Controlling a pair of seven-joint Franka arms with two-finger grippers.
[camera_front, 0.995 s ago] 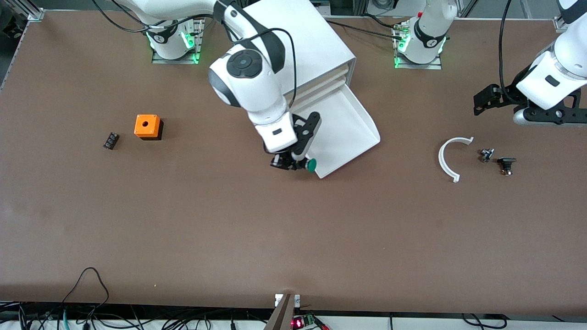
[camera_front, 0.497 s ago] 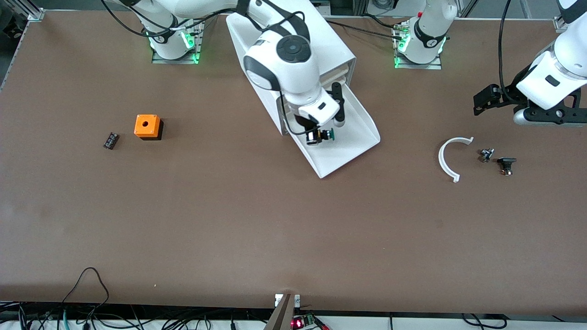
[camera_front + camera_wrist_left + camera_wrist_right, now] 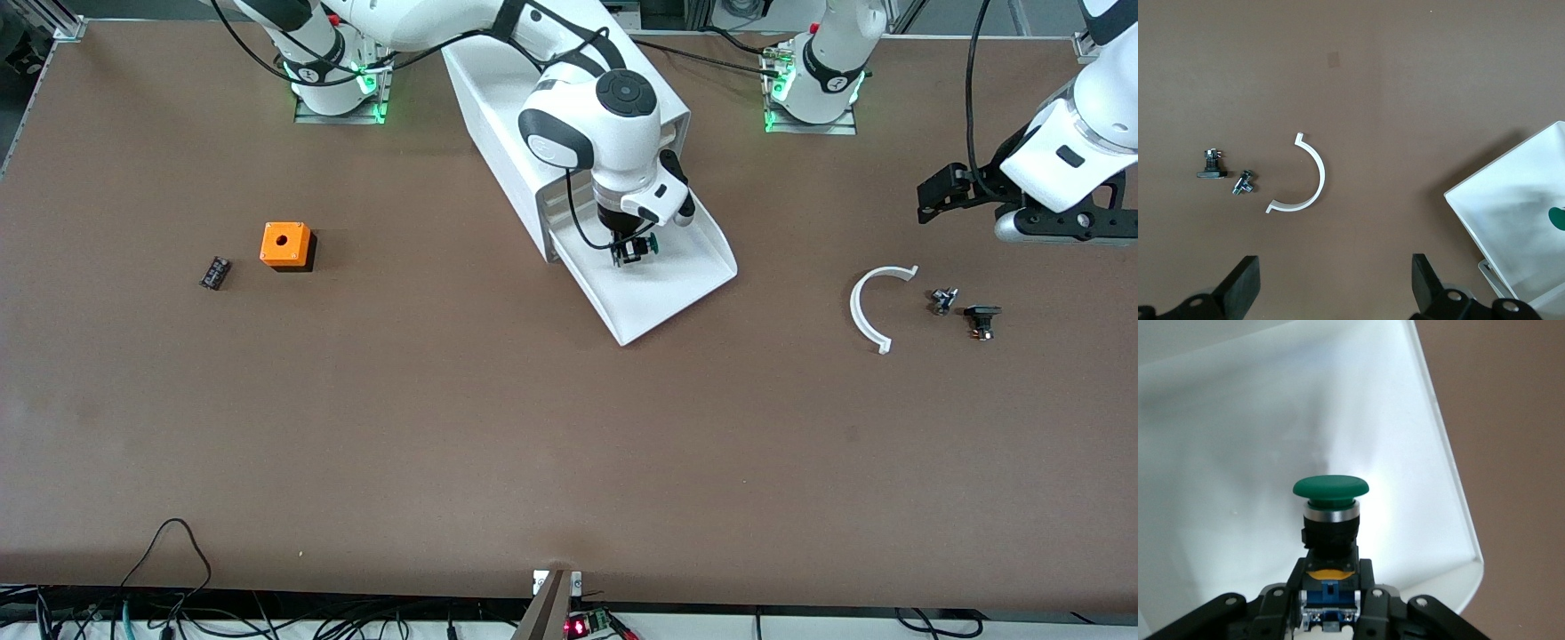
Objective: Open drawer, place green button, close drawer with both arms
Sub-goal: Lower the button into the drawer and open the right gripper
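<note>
Brown table (image 3: 444, 427): right tool (image 3: 633, 252) grips the button (image 3: 652, 244) over the drawer (image 3: 662, 284); left tool (image 3: 1331, 287) waits open.

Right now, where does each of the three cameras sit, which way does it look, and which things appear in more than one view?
Front view: high across the table, facing both bases; right gripper holds the button over the open drawer.
Left wrist view: looks down at the white arc; left gripper fingers show.
Right wrist view: looks along its fingers at the button.
Shared: drawer, button's green cap.
</note>
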